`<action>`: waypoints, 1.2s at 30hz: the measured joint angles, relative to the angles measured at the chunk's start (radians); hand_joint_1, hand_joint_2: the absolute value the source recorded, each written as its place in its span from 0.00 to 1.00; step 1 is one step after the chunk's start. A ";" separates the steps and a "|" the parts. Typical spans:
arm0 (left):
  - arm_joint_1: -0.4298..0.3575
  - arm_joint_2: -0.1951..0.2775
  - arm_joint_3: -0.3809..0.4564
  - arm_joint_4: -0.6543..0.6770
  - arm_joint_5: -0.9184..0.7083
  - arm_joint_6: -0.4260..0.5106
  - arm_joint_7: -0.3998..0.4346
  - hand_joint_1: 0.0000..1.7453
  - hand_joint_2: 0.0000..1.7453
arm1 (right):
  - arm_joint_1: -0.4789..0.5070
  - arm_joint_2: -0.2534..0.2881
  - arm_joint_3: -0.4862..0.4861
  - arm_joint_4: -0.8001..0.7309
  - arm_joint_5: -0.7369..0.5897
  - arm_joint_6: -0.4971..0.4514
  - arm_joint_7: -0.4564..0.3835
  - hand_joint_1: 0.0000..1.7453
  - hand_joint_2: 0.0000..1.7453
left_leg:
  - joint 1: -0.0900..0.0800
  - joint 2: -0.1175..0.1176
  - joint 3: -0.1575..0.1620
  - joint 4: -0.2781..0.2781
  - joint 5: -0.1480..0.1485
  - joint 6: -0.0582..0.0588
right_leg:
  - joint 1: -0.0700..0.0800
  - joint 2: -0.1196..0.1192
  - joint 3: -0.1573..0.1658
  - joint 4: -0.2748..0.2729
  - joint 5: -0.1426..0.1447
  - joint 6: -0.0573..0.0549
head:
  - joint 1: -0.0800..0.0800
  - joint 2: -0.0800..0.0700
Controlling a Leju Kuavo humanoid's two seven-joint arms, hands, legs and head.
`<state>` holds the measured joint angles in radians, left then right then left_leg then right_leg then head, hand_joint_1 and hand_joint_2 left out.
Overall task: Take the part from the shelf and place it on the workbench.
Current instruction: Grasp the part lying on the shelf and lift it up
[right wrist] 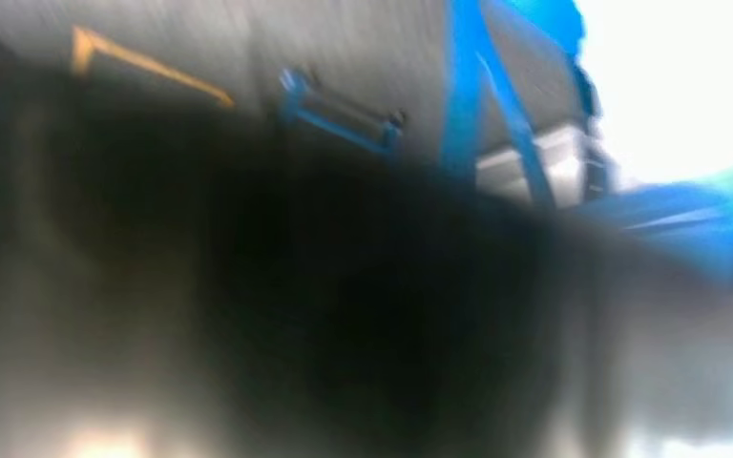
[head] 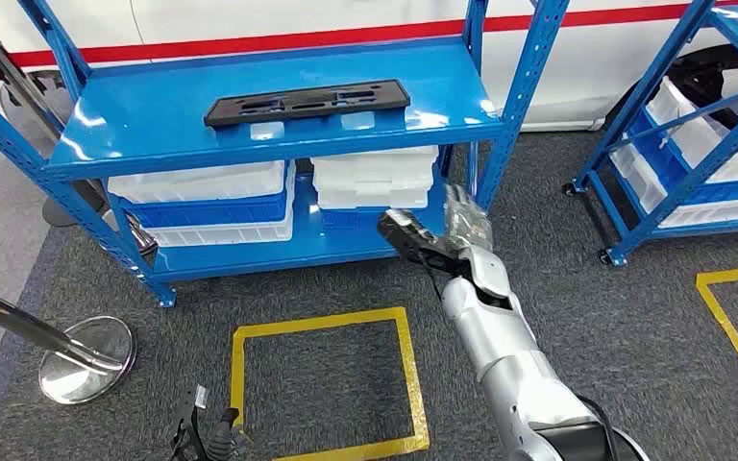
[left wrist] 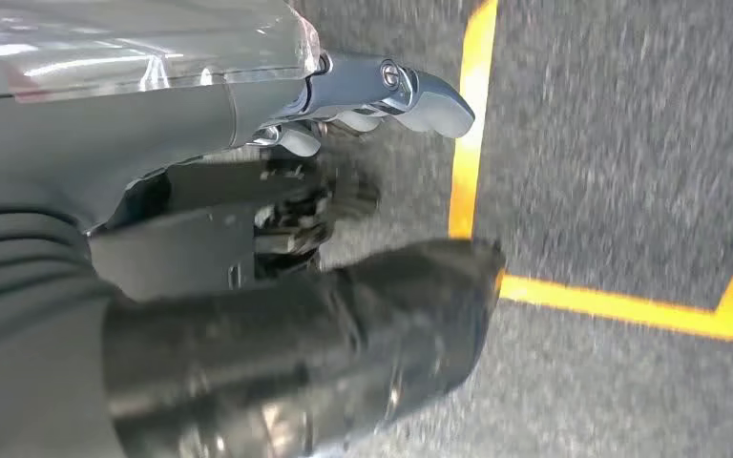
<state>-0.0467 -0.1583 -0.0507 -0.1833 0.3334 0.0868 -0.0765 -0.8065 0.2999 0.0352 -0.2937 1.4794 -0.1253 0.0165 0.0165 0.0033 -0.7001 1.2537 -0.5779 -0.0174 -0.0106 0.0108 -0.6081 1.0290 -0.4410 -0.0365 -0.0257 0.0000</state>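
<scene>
Head view: the part (head: 307,102), a long flat black plate, lies on the top level of the blue shelf (head: 135,125), near its front edge and untouched. The right robot hand (head: 437,240) is raised in front of the lower level, below the part and off to its right, well apart from it. It carries nothing, though whether its fingers are spread or curled I cannot tell here. The left robot hand (head: 207,437) hangs low by the yellow floor marking (head: 322,322). To reach well, I judge the right arm should rise clear of the shelf's front lip first, then come in over the plate and take it near the middle so the long piece does not tip.

Left wrist view: the left robot hand (left wrist: 344,143) hangs over grey carpet and yellow tape, fingers spread open on nothing, a detail the head view leaves too small.

Right wrist view: heavily blurred; blue shelf framing (right wrist: 496,105) shows, but the hand's state stays unreadable.
</scene>
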 joint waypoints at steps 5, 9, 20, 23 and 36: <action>0.007 -0.002 0.001 0.004 0.042 -0.025 0.008 0.00 0.00 | -0.060 0.027 0.137 -0.004 0.026 0.045 0.049 0.00 0.00 | 0.000 0.000 0.004 -0.031 0.070 0.006 | 0.007 -0.002 0.000 0.010 -0.005 -0.004 | 0.000 0.000; 0.006 -0.002 0.002 0.008 0.054 -0.079 0.010 0.00 0.00 | -0.115 0.049 0.316 -0.052 -0.144 0.127 0.095 0.00 0.00 | -0.007 -0.001 0.084 -0.207 0.127 0.019 | 0.013 0.006 -0.011 0.024 -0.010 0.006 | 0.001 0.000; 0.003 -0.015 0.003 0.009 0.075 -0.078 -0.008 0.00 0.00 | -0.188 0.057 0.833 -0.177 -0.730 0.147 0.191 0.00 0.00 | 0.001 -0.002 0.091 -0.224 0.135 0.041 | 0.008 -0.005 -0.105 0.224 -0.077 0.035 | 0.002 0.000; 0.002 -0.019 0.004 0.009 0.074 -0.069 -0.007 0.00 0.00 | -0.213 0.058 0.901 -0.194 -0.766 0.143 0.198 0.00 0.00 | 0.000 -0.003 0.095 -0.225 0.133 0.036 | 0.017 -0.005 -0.018 0.042 -0.004 0.012 | 0.001 0.000; 0.001 -0.020 0.003 0.010 0.059 -0.042 -0.051 0.00 0.00 | -0.237 0.063 1.040 -0.206 -0.854 0.131 0.197 0.00 0.00 | 0.012 -0.001 -0.006 -0.017 0.060 -0.015 | 0.006 -0.005 0.021 -0.021 0.006 -0.011 | -0.001 0.000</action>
<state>-0.0456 -0.1780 -0.0477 -0.1728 0.3926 0.0445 -0.1271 -1.0436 0.3630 1.0753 -0.4996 0.6255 0.0052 0.2137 0.0287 0.0020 -0.7062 1.2364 -0.5176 -0.0324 -0.0047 0.0059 -0.5869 1.0075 -0.4351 -0.0474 -0.0266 0.0000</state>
